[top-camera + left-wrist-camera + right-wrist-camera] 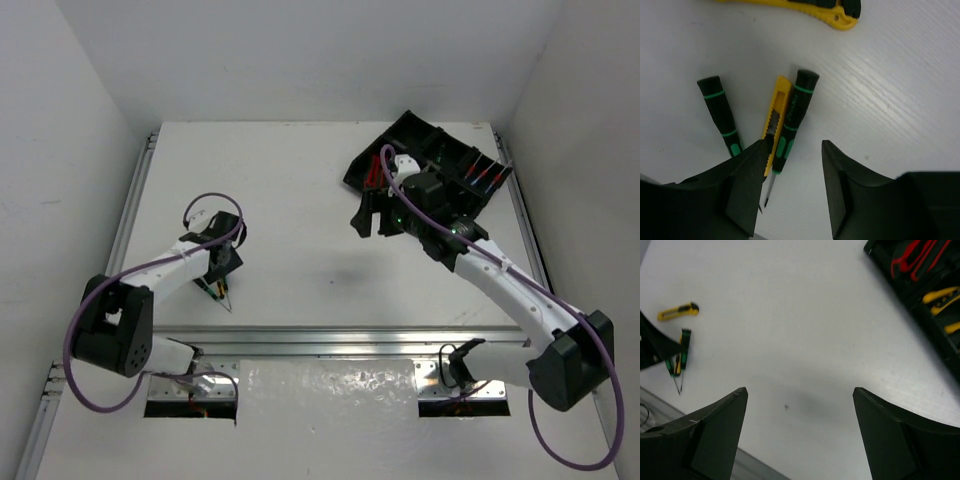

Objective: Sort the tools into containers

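Observation:
Two green-and-black screwdrivers point(792, 112) point(722, 112) lie on the white table with a small yellow utility knife point(776, 112) between them. My left gripper point(794, 149) hangs over their tip ends, open. The right-hand screwdriver's thin shaft lies just inside the left finger point(747, 185), and nothing is gripped. From above, the left gripper point(218, 280) covers most of these tools point(217, 293). My right gripper point(799, 392) is wide open and empty over bare table, just left of the black tray point(415, 130). The tray holds red-handled pliers point(912, 260) and yellow-handled tools point(940, 295).
A second, larger yellow utility knife point(805, 7) lies beyond the screwdrivers, also seen as the yellow knife point(677, 311) in the right wrist view. Red-handled screwdrivers point(485, 178) sit in the tray's right compartments. A metal rail point(340, 340) runs along the table's near edge.

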Action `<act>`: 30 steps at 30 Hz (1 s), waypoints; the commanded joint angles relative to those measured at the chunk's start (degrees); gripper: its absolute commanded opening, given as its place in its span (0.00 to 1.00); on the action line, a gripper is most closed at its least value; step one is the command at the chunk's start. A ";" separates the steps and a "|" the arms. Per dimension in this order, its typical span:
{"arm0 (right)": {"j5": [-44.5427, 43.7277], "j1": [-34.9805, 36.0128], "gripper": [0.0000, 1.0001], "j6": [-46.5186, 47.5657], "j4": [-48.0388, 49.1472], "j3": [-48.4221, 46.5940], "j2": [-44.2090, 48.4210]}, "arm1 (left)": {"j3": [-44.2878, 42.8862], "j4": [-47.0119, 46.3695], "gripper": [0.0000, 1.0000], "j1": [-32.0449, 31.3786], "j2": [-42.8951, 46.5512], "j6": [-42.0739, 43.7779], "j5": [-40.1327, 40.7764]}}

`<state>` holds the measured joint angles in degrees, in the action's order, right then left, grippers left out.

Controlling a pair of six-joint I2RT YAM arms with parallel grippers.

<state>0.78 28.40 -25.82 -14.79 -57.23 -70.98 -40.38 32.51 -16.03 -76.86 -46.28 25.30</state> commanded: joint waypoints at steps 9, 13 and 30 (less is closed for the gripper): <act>3.09 2.09 0.84 -2.21 -0.24 7.66 8.49 | -5.41 -7.64 0.39 2.76 -9.27 3.39 -1.13; 3.00 2.53 0.82 -1.86 -1.64 7.05 8.23 | -5.06 -7.64 0.33 2.76 -11.20 2.60 0.44; 3.52 3.41 0.81 -2.21 -0.43 8.19 9.20 | -3.39 -13.96 0.13 2.67 -12.96 5.76 -8.95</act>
<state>3.25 31.38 -27.51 -17.65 -49.47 -62.81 -44.21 23.59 -13.52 -88.33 -41.15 21.61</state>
